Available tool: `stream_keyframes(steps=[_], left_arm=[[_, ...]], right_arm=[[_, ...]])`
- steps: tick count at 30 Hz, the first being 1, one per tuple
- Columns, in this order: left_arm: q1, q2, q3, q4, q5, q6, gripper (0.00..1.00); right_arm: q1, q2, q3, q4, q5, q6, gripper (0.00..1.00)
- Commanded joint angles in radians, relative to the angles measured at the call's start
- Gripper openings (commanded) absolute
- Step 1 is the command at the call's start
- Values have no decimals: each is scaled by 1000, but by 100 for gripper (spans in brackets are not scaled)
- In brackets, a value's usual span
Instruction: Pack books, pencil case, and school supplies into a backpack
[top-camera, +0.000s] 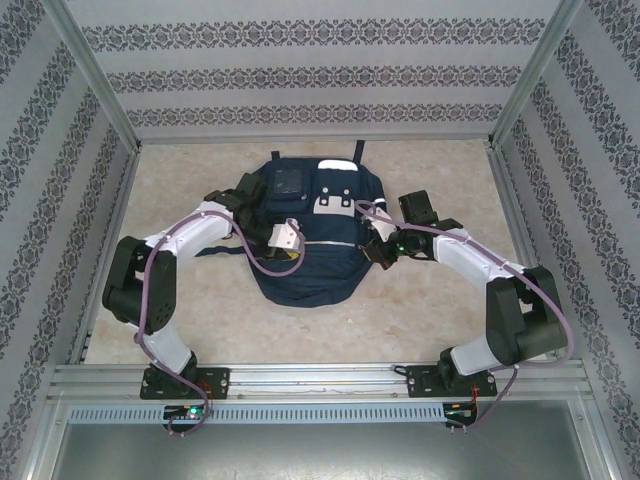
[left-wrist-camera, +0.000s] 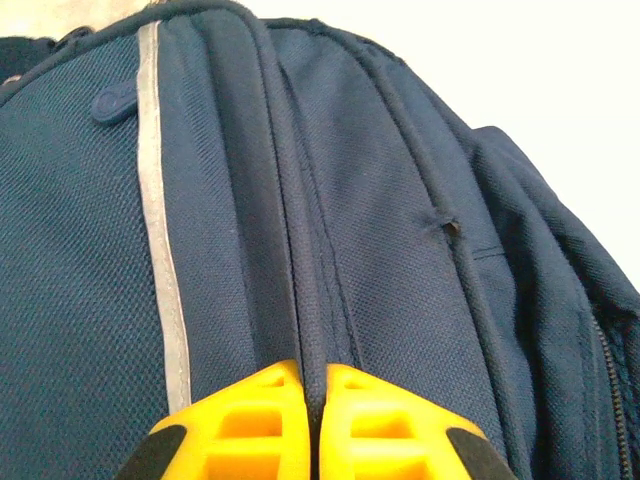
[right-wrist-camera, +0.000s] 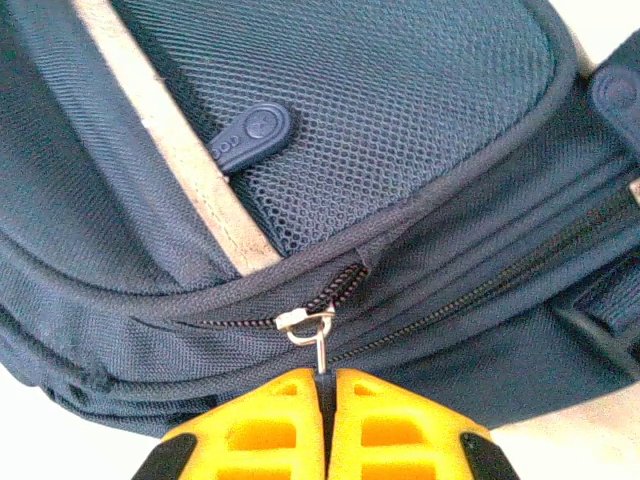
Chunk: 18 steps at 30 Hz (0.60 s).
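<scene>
The navy backpack (top-camera: 305, 285) lies flat mid-table (top-camera: 430, 310), between the two arms. The left gripper (left-wrist-camera: 312, 378) is clenched on a raised seam (left-wrist-camera: 300, 250) of its fabric, beside a white stripe (left-wrist-camera: 165, 260). The right gripper (right-wrist-camera: 325, 380) pinches the small metal zipper pull (right-wrist-camera: 312, 325) on the bag's side.

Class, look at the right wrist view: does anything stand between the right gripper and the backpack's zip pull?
Nothing visible does. The right gripper is shut directly on the thin metal zip pull, which hangs from the slider on the backpack. No strap, flap or other item lies between them.
</scene>
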Motion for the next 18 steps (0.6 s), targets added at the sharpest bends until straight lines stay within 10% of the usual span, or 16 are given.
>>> stream_keyframes(steps=[1,8,18], left_arm=[[116,-52,-18,-82,-176,29,0],[274,-39,7,-2,-149,61,35],[11,-112,-76,64,-19,-96,57]], right_arm=[[-21,-19,14,4,-14,-52,0],[89,-71,-6,21,-107,-25,0],[147,-86,10,71,-176,72,0]])
